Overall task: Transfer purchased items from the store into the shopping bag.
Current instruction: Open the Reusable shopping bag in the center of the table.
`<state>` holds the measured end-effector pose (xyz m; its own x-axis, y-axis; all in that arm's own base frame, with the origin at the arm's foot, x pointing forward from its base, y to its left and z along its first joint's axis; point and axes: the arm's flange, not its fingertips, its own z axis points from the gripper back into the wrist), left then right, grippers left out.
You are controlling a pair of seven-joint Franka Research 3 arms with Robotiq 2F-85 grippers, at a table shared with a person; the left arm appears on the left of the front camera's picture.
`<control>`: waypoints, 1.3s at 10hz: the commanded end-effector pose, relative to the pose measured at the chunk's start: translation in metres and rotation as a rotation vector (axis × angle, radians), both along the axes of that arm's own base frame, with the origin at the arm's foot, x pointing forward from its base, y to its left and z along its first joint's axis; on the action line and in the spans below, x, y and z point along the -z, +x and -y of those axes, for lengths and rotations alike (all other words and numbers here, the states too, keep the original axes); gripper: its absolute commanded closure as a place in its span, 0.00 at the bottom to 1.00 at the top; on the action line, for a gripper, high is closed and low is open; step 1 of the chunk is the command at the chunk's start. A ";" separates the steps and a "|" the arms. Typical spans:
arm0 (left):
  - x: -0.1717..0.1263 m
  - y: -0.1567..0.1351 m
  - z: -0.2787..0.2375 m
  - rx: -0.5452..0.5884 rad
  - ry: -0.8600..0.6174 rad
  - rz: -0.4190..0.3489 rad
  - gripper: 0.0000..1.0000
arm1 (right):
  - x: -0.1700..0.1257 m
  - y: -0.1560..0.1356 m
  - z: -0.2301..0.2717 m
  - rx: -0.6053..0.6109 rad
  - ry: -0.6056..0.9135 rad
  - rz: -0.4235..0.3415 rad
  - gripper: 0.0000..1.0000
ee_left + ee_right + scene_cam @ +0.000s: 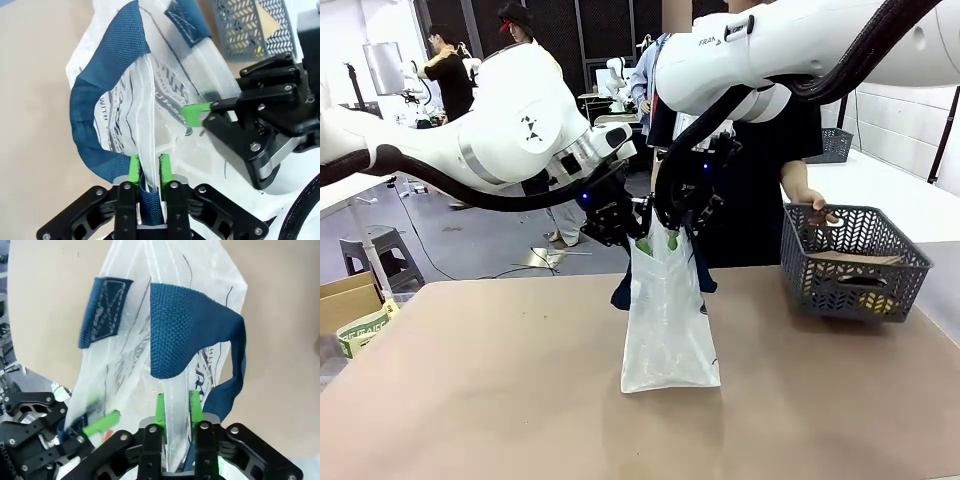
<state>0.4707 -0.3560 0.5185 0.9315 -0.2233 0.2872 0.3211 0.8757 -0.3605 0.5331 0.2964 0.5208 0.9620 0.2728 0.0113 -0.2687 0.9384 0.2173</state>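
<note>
The bag (pixel 668 320) stands upright on the table (pixel 470 400), near its middle, with its top rim pinched from both sides. The left gripper (pixel 149 170) is closed narrowly on film and strap, the right gripper (pixel 176 407) on the opposite rim. The mouth looks nearly flat. The rims should be drawn apart evenly, without overstretching the film, so that packs from the basket (pixel 855 275), where a hand (pixel 817 212) rests, can be dropped in.

A lab or workshop: bare grey floor (pixel 470 235), trailing cable (pixel 510 270), people (pixel 448 75) working behind.

The front camera looks across the bench (pixel 470 400) from farther back. Wrist cameras sit close behind the left hand (pixel 148 170) and right hand (pixel 175 407), sharing the bag (pixel 165 85) ahead.
</note>
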 end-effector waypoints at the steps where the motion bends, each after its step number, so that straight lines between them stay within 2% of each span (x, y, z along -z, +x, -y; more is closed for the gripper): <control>1: 0.002 -0.008 -0.027 -0.021 0.010 0.020 1.00 | 0.004 -0.016 0.012 0.021 0.001 0.021 1.00; 4: 0.000 -0.018 -0.075 -0.083 0.032 0.073 1.00 | 0.001 -0.032 0.029 -0.021 -0.016 0.061 1.00; 5: 0.001 -0.019 -0.090 -0.117 0.034 0.084 1.00 | 0.002 -0.036 0.031 -0.079 -0.025 0.074 1.00; 8: -0.006 -0.024 -0.118 -0.261 0.093 0.149 1.00 | -0.002 -0.042 0.033 -0.202 -0.111 0.242 1.00; 11: -0.013 -0.031 -0.126 -0.211 0.169 0.225 1.00 | -0.008 -0.043 0.027 -0.267 -0.148 0.337 1.00; 13: -0.013 -0.026 -0.123 -0.159 0.221 0.243 1.00 | -0.006 -0.044 0.017 -0.306 -0.167 0.329 1.00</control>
<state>0.4422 -0.2346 0.5332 0.8763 -0.1438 0.4598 0.2270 0.9651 -0.1308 0.4926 0.2837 0.5366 0.8092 0.5381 0.2358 -0.5467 0.8367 -0.0333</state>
